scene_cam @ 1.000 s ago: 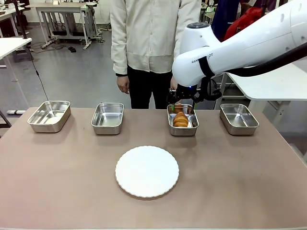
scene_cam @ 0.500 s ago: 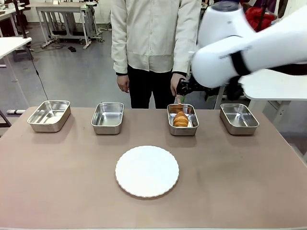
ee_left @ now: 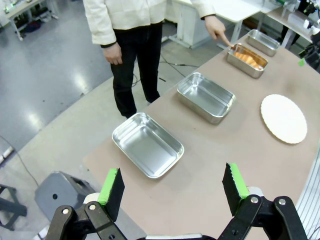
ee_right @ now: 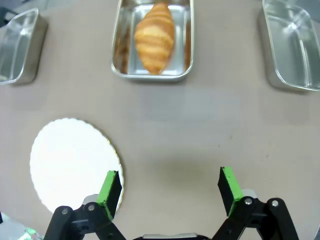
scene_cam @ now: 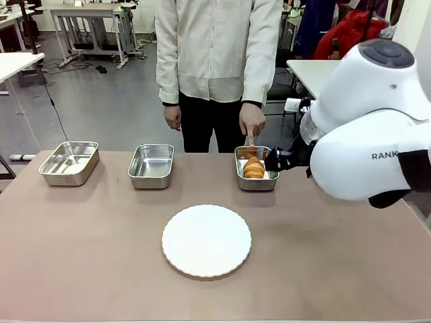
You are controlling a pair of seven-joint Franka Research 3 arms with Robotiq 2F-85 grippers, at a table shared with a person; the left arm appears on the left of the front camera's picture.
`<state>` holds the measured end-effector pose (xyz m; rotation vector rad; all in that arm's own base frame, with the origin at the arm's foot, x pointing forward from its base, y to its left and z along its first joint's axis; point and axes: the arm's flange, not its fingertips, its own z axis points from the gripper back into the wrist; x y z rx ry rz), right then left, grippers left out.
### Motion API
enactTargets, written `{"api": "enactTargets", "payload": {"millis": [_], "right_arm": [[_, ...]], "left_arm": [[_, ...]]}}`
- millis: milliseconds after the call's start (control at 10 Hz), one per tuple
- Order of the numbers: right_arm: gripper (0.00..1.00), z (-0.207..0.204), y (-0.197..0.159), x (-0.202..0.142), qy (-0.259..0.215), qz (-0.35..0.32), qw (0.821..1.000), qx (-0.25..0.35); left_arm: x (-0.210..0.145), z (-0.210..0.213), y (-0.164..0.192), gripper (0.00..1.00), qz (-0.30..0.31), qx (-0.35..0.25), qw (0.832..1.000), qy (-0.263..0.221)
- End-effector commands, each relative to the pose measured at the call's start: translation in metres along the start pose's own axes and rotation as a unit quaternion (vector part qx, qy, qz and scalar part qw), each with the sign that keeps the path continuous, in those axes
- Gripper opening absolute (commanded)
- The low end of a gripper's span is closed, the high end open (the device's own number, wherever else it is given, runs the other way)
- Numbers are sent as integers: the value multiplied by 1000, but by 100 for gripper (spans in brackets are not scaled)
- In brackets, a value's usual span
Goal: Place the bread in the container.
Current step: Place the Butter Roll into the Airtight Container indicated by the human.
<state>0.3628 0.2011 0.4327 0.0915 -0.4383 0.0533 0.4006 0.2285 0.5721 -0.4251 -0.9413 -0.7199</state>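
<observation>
Golden-brown croissant (scene_cam: 254,167) lies inside the stainless-steel tray (scene_cam: 256,182), third from the table's left along the far edge; a person's finger (scene_cam: 251,140) points at it. Right gripper (ee_right: 169,194) hangs above the table's bare middle beside the white scalloped plate (ee_right: 70,162), jaws spread, empty. Left gripper (ee_left: 173,187) is likewise spread. Placement appears complete; next, the arm only needs to retreat.

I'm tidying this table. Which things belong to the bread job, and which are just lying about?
Job:
- bread
- its tray, where the bread lies
- right gripper, open, empty

Lying about:
- white plate
- three empty trays, e.g.
- left gripper, open
</observation>
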Motion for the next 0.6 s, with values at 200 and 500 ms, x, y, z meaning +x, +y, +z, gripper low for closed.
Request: {"api": "enactTargets", "payload": {"millis": [200,500], "right_arm": [[100,1,2,1,-1,4,1000,9],[100,1,2,1,-1,4,1000,9]], "left_arm": [[-1,1,-1,100,-4,-3,1000,-5],[-1,1,-1,100,-4,-3,1000,-5]]}}
